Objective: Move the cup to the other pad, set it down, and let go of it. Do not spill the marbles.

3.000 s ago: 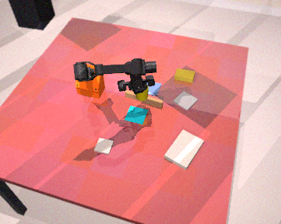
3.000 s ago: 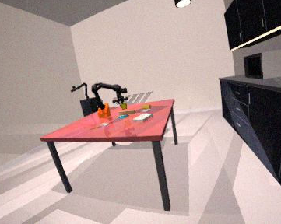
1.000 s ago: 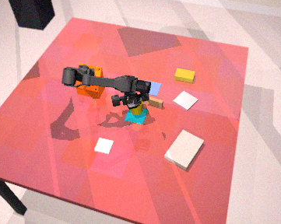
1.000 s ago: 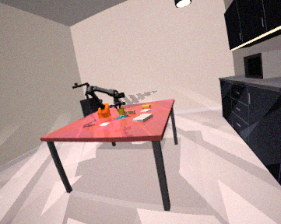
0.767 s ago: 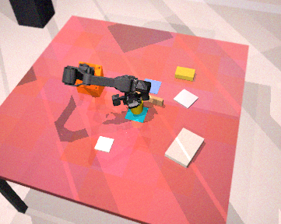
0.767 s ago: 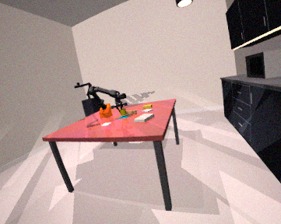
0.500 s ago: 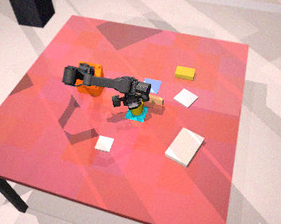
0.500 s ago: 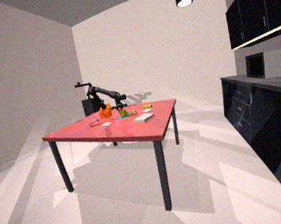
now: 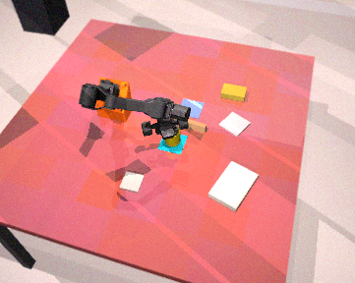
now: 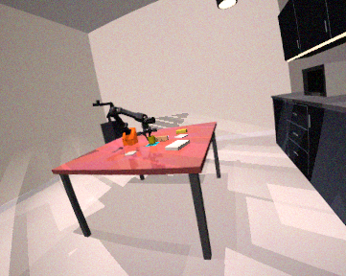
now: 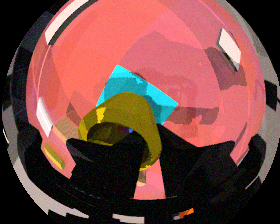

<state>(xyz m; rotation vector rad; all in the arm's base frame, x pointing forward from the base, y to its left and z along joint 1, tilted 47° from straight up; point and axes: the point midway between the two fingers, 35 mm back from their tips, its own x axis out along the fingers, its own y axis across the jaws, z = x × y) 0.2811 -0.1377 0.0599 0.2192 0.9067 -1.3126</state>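
the gripper (image 9: 171, 130) is clenched on the rim of the yellow cup (image 9: 173, 138), so the cup is grasped. in the wrist view the two dark fingers stand at the near side of the cup (image 11: 121, 125), and the open mouth of the cup faces the camera with a small dark spot of colour inside; the marbles cannot be told clearly.

taking the cyan pad (image 9: 173, 144) as landmark: the cup is directly over it in the top view, covering its upper part. from these views it is not sure if the cup bottom touches the pad or is a little above it. in the wrist view the cyan pad (image 11: 138, 97) shows just behind the cup.

the light blue pad (image 9: 193, 107) lies near the cyan pad, on its far side. a tan block (image 9: 198, 125) lies just beside the cyan pad, between the two pads and a little to the right. a small white square (image 9: 132, 181) is near the cyan pad on the front-left side. a big white slab (image 9: 233, 185) is well apart to the front-right, a white tile (image 9: 234, 123) is to the right, and a yellow block (image 9: 233, 91) is farther behind it. the orange base (image 9: 114, 100) of the arm stands to the left of the cyan pad on the red table (image 9: 62, 206).
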